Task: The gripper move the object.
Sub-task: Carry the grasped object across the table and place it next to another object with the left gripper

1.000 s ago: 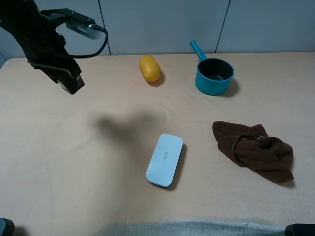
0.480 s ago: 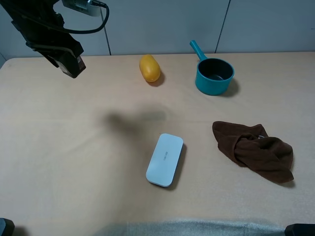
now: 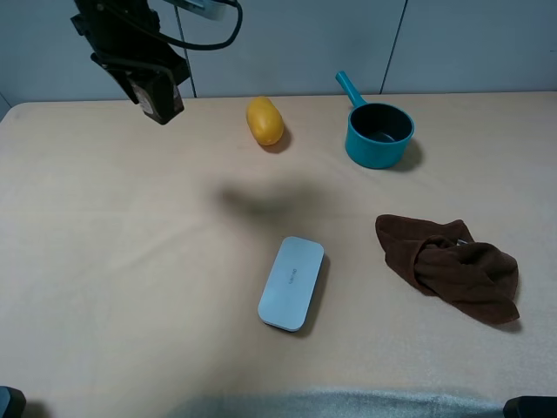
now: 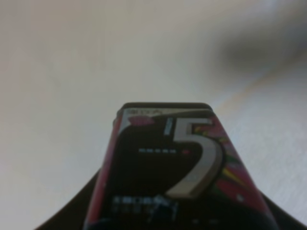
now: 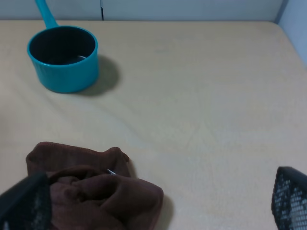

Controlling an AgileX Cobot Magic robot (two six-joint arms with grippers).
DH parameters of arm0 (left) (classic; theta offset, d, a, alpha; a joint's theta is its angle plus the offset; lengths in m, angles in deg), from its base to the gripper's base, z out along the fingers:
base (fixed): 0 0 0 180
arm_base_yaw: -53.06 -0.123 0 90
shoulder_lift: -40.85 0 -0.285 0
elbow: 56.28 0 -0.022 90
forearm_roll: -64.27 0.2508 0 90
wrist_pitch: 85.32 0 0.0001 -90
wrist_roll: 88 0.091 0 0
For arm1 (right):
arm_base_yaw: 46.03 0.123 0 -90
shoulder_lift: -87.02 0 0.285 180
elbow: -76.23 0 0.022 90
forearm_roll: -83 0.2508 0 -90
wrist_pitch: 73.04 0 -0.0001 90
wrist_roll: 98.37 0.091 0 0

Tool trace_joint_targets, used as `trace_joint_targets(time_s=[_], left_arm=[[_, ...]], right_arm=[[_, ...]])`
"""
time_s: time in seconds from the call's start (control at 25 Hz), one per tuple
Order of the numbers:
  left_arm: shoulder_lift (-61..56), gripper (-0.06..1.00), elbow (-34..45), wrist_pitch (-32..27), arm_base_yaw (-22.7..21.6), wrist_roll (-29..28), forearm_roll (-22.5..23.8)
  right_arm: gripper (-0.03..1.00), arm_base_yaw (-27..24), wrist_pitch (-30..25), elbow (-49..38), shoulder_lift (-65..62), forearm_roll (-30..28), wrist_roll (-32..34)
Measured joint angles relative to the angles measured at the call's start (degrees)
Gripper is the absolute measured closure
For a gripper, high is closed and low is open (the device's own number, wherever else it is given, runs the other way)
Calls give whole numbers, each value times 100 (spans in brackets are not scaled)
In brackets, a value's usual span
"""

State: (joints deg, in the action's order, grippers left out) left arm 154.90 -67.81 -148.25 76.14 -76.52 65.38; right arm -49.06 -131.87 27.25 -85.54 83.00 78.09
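My left gripper (image 3: 150, 83) is a black claw on a dark arm, held high over the far left of the table. It is shut on the object (image 3: 164, 97), a small black box. In the left wrist view the box (image 4: 172, 167) fills the lower middle, showing a red-and-white label with a large "5"; the fingers themselves are mostly hidden behind it. My right gripper (image 5: 153, 206) is open and empty, its fingertips (image 5: 290, 196) set wide apart, high over the brown cloth (image 5: 91, 196).
A yellow oval fruit (image 3: 265, 120) lies at the back centre. A teal pot (image 3: 378, 132) with a handle stands at the back right. A flat white case (image 3: 292, 282) lies in the middle front. The brown cloth (image 3: 452, 266) is crumpled at the right.
My left arm has moved to the right and toward the back with the box in its grip. Its shadow on the table has shifted right. Nothing else has moved.
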Motion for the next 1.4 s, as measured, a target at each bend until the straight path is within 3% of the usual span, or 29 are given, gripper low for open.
trace_joint_targets(time_s=[0.24,0.48,0.96,1.4], left_arm=[[642,48,-919,-339,358,-34,7],[1040,48,-1376,-344,440,-157,-52],[1674,48,-1663,-286,383,-287,42],[2123,48,-1757,388,54,-281,8]], right_arm=[[28,0,0,0,0,0,0],[28,0,0,0,0,0,0],[28,0,0,0,0,0,5],[28,0,0,0,0,0,5]])
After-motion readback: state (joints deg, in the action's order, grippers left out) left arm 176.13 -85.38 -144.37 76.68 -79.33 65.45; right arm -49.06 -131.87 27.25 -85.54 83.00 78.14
